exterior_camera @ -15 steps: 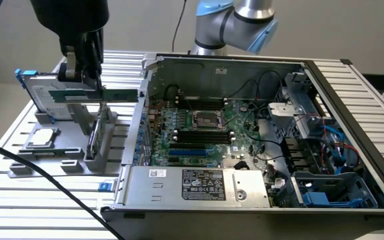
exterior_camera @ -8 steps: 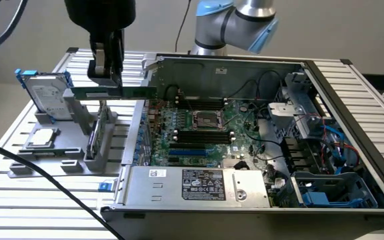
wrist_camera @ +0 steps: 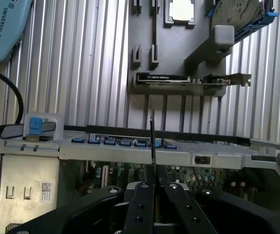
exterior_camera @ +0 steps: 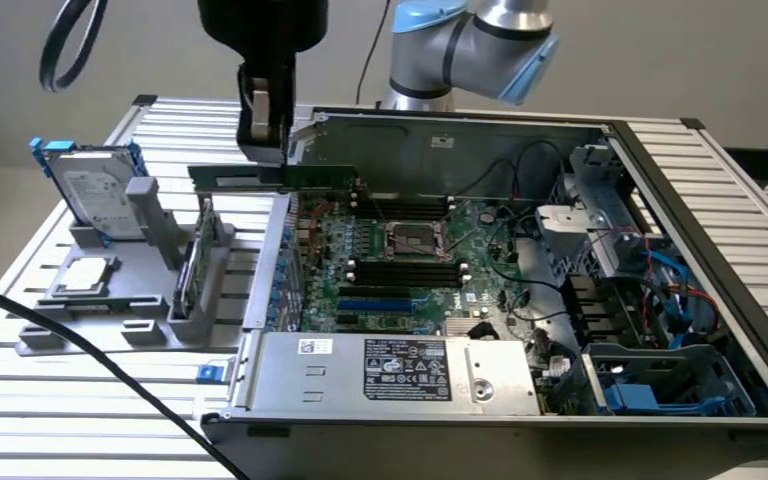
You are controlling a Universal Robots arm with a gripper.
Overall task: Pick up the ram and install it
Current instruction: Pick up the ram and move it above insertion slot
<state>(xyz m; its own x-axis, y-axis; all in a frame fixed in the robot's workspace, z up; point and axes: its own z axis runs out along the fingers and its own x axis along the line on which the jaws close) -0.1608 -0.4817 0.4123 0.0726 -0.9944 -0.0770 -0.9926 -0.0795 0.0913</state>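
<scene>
Fingers [wrist_camera: 140, 207] narrow, closed on the ram [wrist_camera: 152, 146]. In the wrist view the board is seen edge-on, a thin dark line running out from between the two pads. In the exterior view the fingers [exterior_camera: 267, 130] point down and grip the ram [exterior_camera: 320, 178] by its upper edge, about mid-length. The green stick hangs level, long side horizontal, not seated in any slot. It is in the air above the side wall of the open computer case [exterior_camera: 267, 270] on the exterior view's left, between the gray holder [exterior_camera: 117, 315] and the motherboard [exterior_camera: 398, 300]. On the motherboard, black memory slots [exterior_camera: 404, 272] lie on either side of the processor socket [exterior_camera: 411, 238]; whether any is filled I cannot tell. A power supply [exterior_camera: 398, 370] lies along the near edge of the case. The holder stands on the slatted bench [exterior_camera: 37, 420] just beside the case. It carries a hard drive [exterior_camera: 91, 195] with a blue frame standing upright, a square silver processor chip [exterior_camera: 84, 275] lying flat, and a card [exterior_camera: 204, 260] on edge. The robot arm [exterior_camera: 478, 40] rises behind the case. A black cable [exterior_camera: 91, 357] crosses the bench in front of the holder.
</scene>
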